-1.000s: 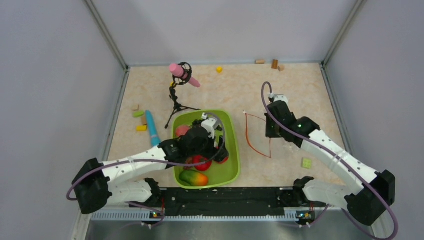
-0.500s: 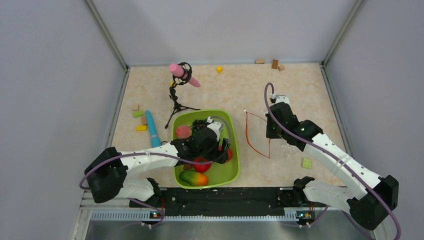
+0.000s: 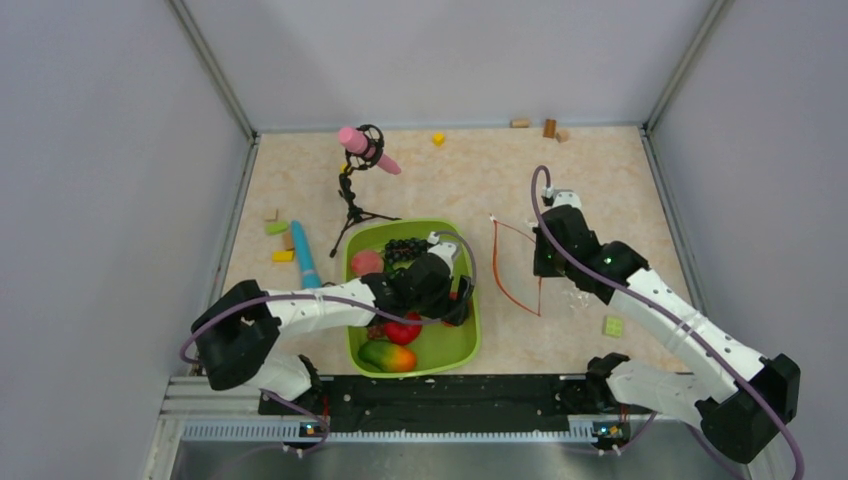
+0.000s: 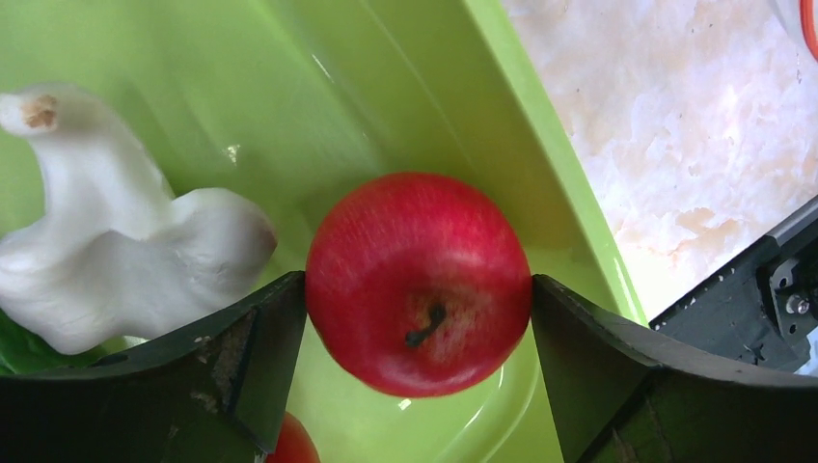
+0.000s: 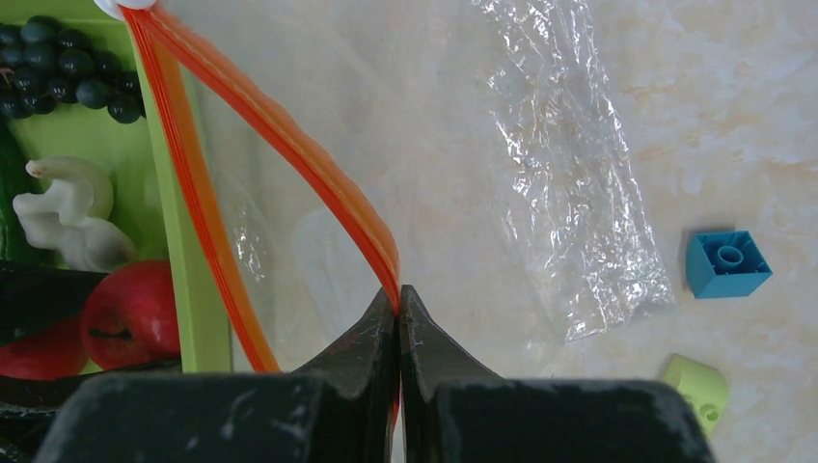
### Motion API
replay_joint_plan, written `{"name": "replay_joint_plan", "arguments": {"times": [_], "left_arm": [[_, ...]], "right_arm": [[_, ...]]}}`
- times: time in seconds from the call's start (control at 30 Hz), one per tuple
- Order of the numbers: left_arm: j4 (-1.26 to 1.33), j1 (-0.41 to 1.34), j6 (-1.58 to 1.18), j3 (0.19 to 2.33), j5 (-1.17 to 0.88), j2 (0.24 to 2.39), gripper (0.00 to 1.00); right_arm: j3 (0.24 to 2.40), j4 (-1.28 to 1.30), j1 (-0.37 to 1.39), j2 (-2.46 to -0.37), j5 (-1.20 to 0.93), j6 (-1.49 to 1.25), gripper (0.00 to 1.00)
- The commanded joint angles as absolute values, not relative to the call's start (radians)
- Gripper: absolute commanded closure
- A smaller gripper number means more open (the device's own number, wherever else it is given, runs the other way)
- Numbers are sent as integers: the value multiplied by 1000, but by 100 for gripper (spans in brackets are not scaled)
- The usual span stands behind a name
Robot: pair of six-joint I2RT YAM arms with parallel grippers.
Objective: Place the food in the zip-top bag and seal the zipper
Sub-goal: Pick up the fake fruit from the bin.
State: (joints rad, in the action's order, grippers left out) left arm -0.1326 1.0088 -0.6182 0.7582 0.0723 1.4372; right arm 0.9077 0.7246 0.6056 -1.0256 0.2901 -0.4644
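My left gripper (image 3: pixel 455 300) is inside the lime-green tray (image 3: pixel 468 345), near its right wall. In the left wrist view the left gripper (image 4: pixel 415 294) has both jaws pressed on a red apple (image 4: pixel 420 251). A white piece (image 4: pixel 106 251) lies beside it. Dark grapes (image 3: pixel 402 247), a peach (image 3: pixel 365 262), another red fruit (image 3: pixel 403 328) and an orange-green piece (image 3: pixel 388 356) lie in the tray. The clear zip-top bag (image 3: pixel 518 262) lies right of the tray, mouth open. My right gripper (image 5: pixel 398 294) is shut on the orange-red zipper (image 5: pixel 280 130), lifting that strip.
A small tripod with a pink stick (image 3: pixel 360 150) stands behind the tray. A light-blue stick (image 3: pixel 303 257) and small blocks (image 3: pixel 277 228) lie left. A green block (image 3: pixel 613 326) and a blue block (image 5: pixel 728 262) lie right of the bag.
My left gripper has moved down and slightly right in the tray, uncovering the grapes, and now has the red apple. The right arm has hardly moved.
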Motion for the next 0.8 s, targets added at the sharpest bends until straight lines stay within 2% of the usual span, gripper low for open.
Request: {"name": "replay_joint_plan", "arguments": {"times": [0.0, 0.1, 0.2, 0.33, 0.47, 0.6, 0.77], "left_arm": [[-125, 1025, -609, 824, 103, 1465, 13], [-137, 1028, -609, 833, 121, 1466, 25], [-152, 1028, -606, 831, 151, 1440, 43], [-247, 1028, -621, 843, 277, 1338, 54], [-189, 1028, -594, 822, 282, 1193, 65], [-21, 1028, -526, 814, 181, 1122, 64], [102, 1028, -510, 931, 50, 1211, 68]], "right_arm": [[905, 698, 599, -1008, 302, -461, 100], [905, 697, 599, -1006, 302, -459, 100], [904, 698, 599, -1003, 299, -458, 100], [905, 697, 598, -998, 289, -456, 100], [903, 692, 598, -994, 262, -451, 100], [899, 678, 598, -982, 217, -439, 100], [893, 656, 599, -936, 206, -429, 100]]}}
